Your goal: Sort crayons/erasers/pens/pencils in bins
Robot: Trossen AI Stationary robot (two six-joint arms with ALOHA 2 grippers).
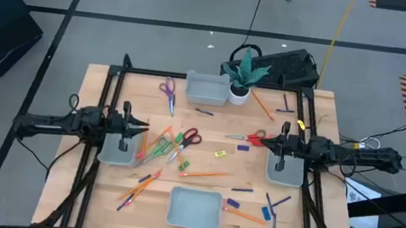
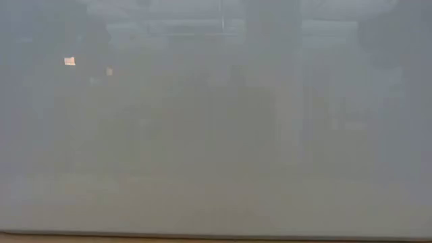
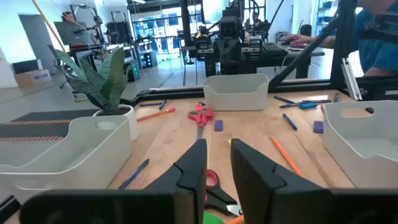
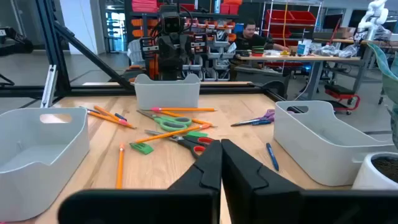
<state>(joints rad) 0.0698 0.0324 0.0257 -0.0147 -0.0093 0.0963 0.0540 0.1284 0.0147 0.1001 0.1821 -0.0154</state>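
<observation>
Four light-grey bins sit on the wooden table: far (image 1: 207, 89), left (image 1: 118, 149), right (image 1: 285, 168) and near (image 1: 194, 208). Orange pencils (image 1: 204, 174), dark pens (image 1: 243, 188) and small erasers, one yellow (image 1: 220, 153), two green and several blue (image 1: 266, 212) or purple, lie scattered between them. My left gripper (image 1: 144, 128) hovers over the left bin's inner side, slightly open and holding nothing (image 3: 217, 163). My right gripper (image 1: 256, 141) hangs over the right bin's inner side, shut and holding nothing (image 4: 221, 158). The low view shows only grey haze.
Scissors lie among the items: purple (image 1: 168, 91), green (image 1: 161, 144), red (image 1: 189, 137) and red (image 1: 250, 138). A white plant pot (image 1: 239, 95) stands beside the far bin. A black frame (image 1: 114, 88) borders the table.
</observation>
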